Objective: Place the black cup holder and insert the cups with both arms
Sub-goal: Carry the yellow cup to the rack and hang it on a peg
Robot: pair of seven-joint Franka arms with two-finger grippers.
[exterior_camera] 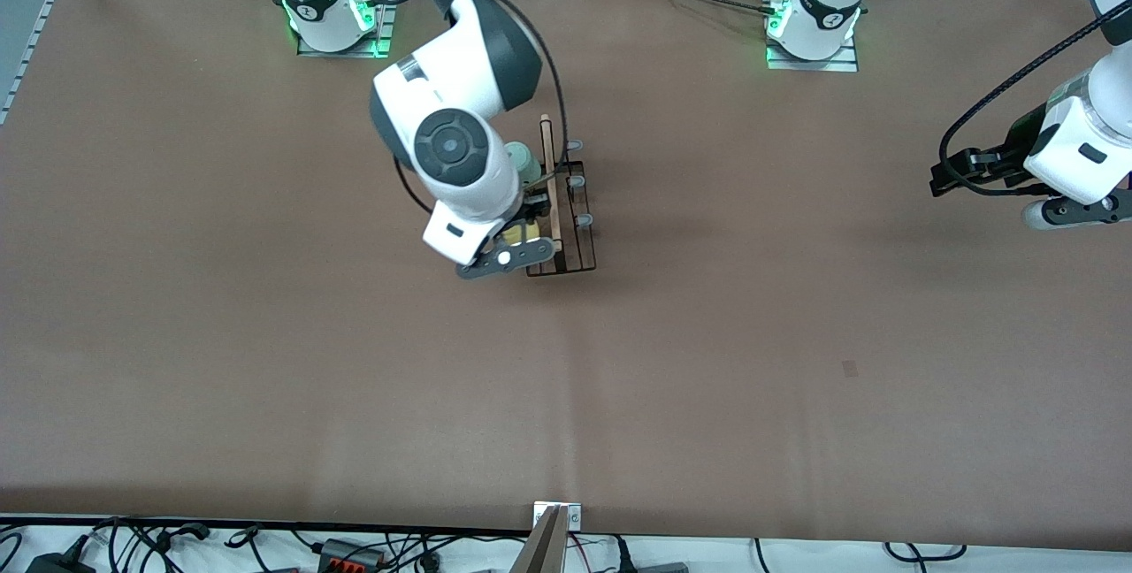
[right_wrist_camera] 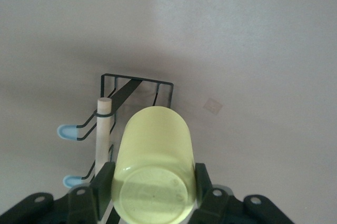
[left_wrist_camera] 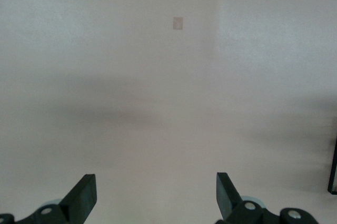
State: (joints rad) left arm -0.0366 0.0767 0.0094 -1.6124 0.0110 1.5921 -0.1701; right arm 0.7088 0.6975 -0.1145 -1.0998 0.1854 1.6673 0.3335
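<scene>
I had the right gripper [right_wrist_camera: 152, 192] clamped on the yellow cup [right_wrist_camera: 154, 166] over the black cup holder [exterior_camera: 566, 210], left gripper [left_wrist_camera: 156, 197] spread wide, waiting above bare table [exterior_camera: 707, 334].

We see our left hand [left_wrist_camera: 156, 195] with fingers [left_wrist_camera: 84, 195] spread wide over bare table [left_wrist_camera: 158, 103], small pale patch [left_wrist_camera: 178, 23].

Front camera high, facing robots; wrist cameras close, downward; rack [exterior_camera: 563, 202] shared.
</scene>
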